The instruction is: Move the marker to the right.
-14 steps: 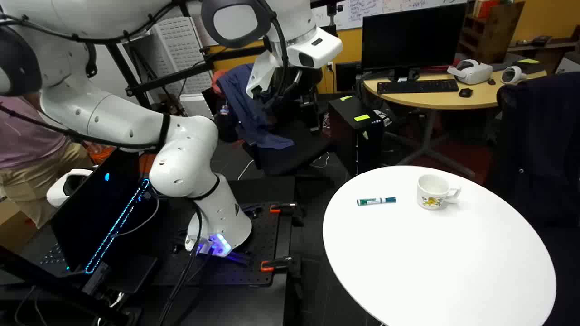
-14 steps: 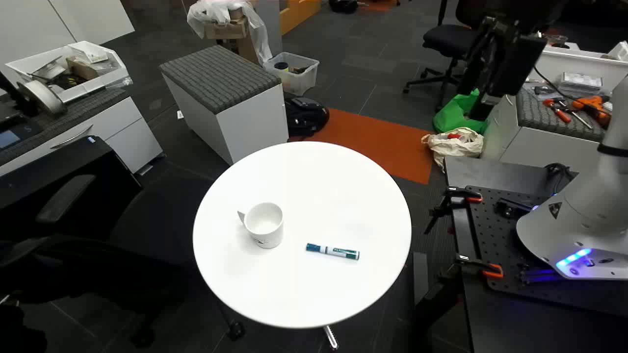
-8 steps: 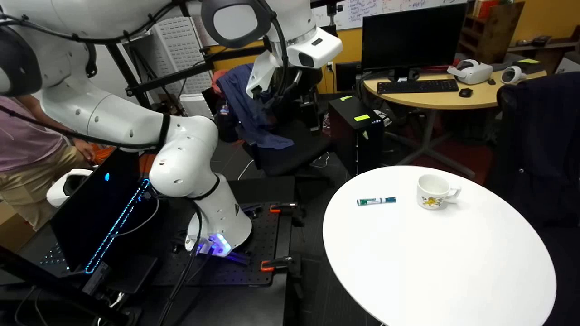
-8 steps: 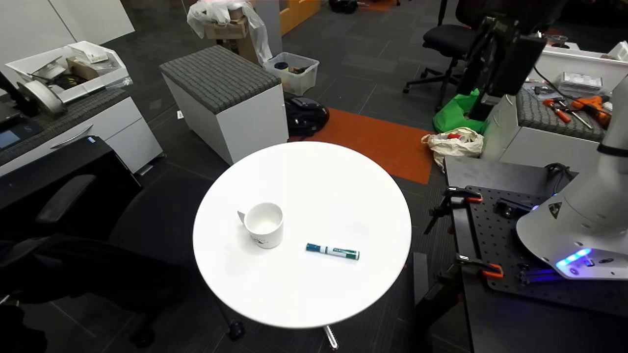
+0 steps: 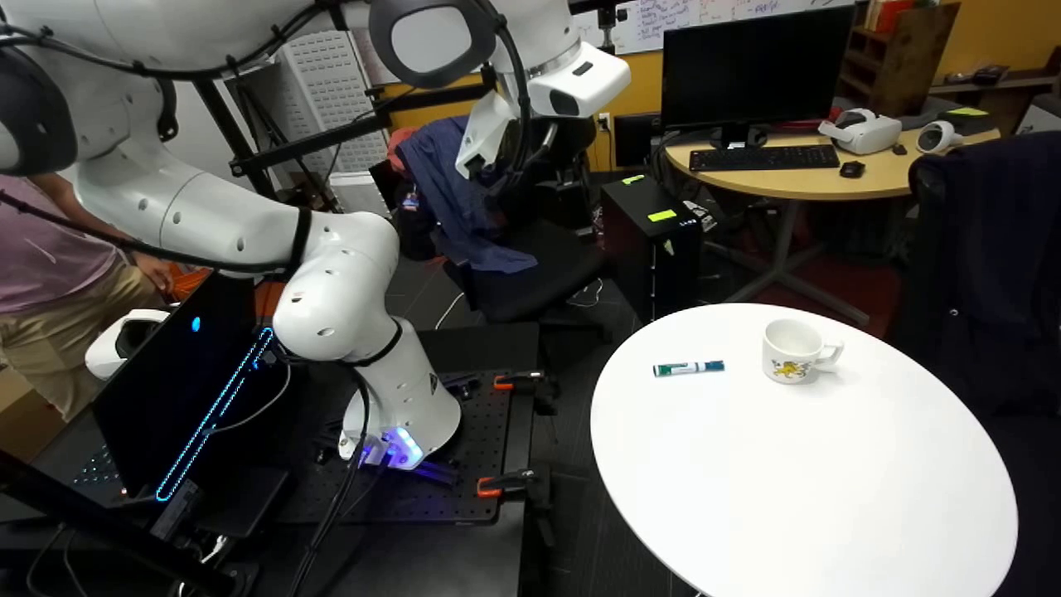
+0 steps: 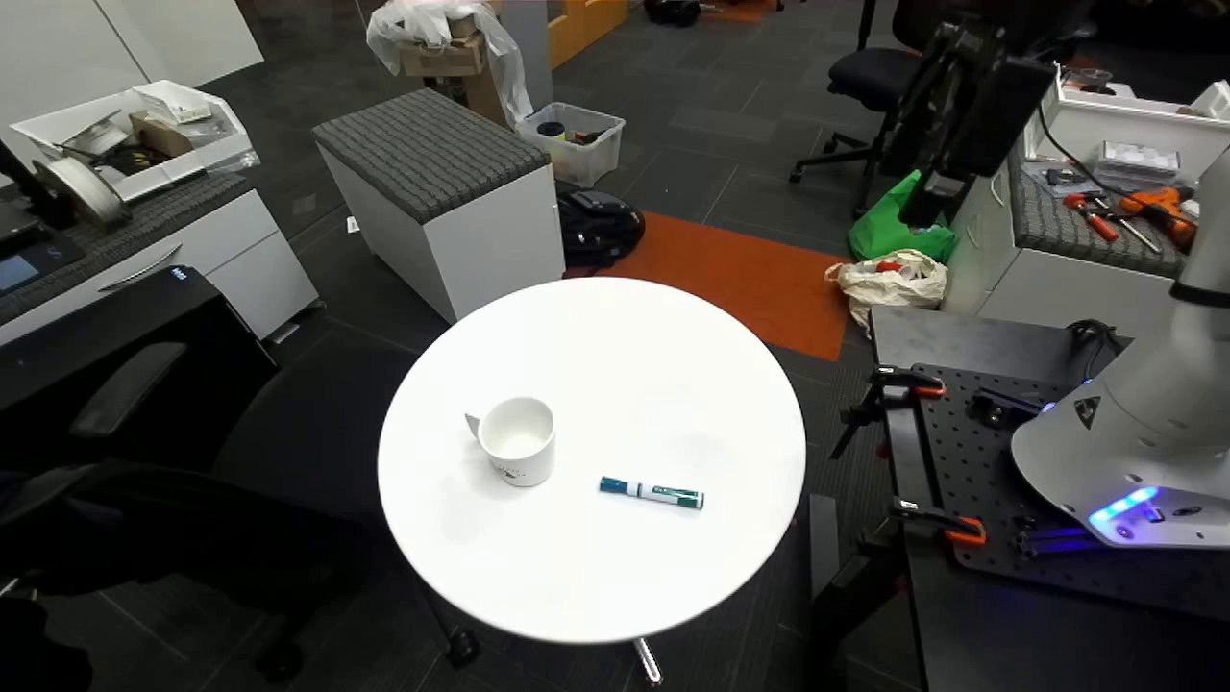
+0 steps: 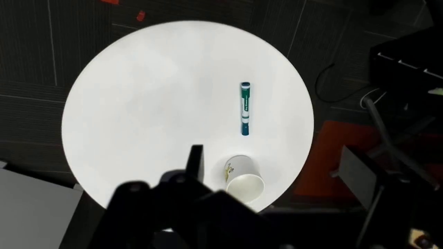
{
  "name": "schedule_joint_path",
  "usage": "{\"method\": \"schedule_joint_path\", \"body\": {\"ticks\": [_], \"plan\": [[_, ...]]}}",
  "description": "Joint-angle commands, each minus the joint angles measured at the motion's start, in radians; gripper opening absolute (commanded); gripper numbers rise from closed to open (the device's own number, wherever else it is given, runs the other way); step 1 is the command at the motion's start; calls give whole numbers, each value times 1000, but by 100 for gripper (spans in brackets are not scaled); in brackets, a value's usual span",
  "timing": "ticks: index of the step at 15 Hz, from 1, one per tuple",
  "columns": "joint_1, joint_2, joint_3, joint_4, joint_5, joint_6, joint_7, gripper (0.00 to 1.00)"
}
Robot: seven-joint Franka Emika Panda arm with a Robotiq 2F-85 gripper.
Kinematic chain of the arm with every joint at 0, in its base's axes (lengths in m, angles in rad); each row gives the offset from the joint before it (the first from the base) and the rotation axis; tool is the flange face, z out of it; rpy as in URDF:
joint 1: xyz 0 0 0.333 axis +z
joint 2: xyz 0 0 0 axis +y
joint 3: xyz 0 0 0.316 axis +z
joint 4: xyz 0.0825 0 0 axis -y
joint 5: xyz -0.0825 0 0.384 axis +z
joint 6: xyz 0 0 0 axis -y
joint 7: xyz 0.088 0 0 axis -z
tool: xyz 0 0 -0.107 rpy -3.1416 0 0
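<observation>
The marker is a green and white pen with a dark teal cap, lying flat on the round white table. It also shows in an exterior view and in the wrist view, where it points up and down in the picture. My gripper is open and empty, its two fingers wide apart in the wrist view. In an exterior view the dark gripper hangs high above and away from the table, on the robot's side. It touches nothing.
A white mug with a handle stands near the marker's capped end; in the wrist view the mug shows between the fingers, far below. A black chair is beside the table. Orange clamps sit on the robot's bench edge.
The gripper and wrist have shifted slightly, to the left and up in an exterior view, with the hand a little further right in the remaining exterior view. The marker and mug have not moved.
</observation>
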Motion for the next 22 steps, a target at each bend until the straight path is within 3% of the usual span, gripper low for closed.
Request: {"method": "schedule_joint_path", "body": {"ticks": [1,10,17,22], "plan": [[5,36,7,-6,1,105,-22,100],[46,204,21,-48,0,394,-32,100],[60,382,70,-18,-8,477,7,100],[60,501,119,-27,-20,665,45,100]]}}
